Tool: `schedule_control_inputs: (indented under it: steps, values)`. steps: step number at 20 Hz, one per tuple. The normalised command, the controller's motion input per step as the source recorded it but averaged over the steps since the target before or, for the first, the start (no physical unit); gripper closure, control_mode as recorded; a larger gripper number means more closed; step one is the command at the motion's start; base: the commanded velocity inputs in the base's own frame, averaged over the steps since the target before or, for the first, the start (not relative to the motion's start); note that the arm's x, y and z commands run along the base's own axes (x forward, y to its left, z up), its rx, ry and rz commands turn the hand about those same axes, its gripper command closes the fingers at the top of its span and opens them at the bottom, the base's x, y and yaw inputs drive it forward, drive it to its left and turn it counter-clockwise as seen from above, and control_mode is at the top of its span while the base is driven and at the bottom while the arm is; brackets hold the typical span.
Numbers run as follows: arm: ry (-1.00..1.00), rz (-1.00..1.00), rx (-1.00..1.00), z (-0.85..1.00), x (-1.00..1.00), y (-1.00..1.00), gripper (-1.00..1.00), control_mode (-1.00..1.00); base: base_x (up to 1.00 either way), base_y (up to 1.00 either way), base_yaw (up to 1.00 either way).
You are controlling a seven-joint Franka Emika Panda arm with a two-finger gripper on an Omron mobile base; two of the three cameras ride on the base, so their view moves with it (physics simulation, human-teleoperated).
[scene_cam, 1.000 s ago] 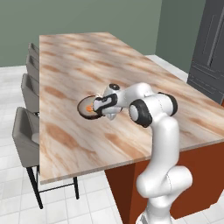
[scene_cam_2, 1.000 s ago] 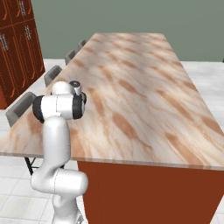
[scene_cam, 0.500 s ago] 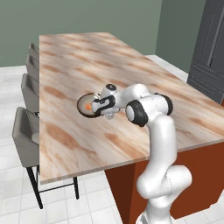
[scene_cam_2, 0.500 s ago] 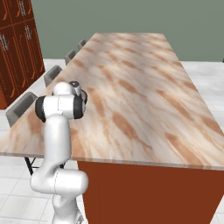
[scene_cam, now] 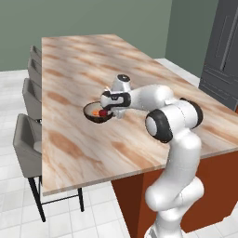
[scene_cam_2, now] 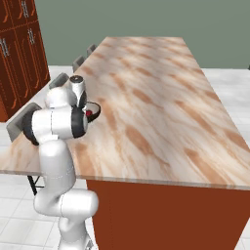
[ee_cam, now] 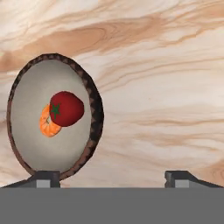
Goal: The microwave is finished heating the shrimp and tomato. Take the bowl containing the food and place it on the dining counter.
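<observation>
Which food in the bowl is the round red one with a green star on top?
The tomato. It is round, red and bigger; the shrimp beside it in the bowl is orange.

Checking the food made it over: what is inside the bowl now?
The bowl on the dining counter holds the red tomato and the orange shrimp. The tomato overlaps the shrimp, hiding part of it. The gripper stands open beside the bowl's rim.

Marbled bench [scene_cam_2: 161, 97] on red-brown base, white arm [scene_cam_2: 58, 127] at its left edge, dark bowl [scene_cam_2: 93, 110] on the bench partly behind the arm, tomato [scene_cam_2: 89, 114] inside, stools [scene_cam_2: 58, 80] along the left side, wooden cabinets [scene_cam_2: 22, 44] at left.
</observation>
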Motion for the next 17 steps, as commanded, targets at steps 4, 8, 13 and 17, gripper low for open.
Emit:
schedule_control_inputs:
  steps: [4, 8, 13, 17]
  values:
    - [-0.06, -0.04, 0.05, 0.94, -1.0, -0.4, -1.0, -1.0, 0.0, 0.0, 0.0]
    - [-0.09, 0.0, 0.0, 0.62, -1.0, -0.48, -1.0, -1.0, 0.0, 0.0, 0.0]
    - [-0.16, 0.0, -0.01, 0.09, -1.0, -0.49, -1.0, -1.0, 0.0, 0.0, 0.0]
    - [-0.23, 0.0, -0.06, 0.0, -1.0, -0.38, -1.0, -1.0, 0.0, 0.0, 0.0]
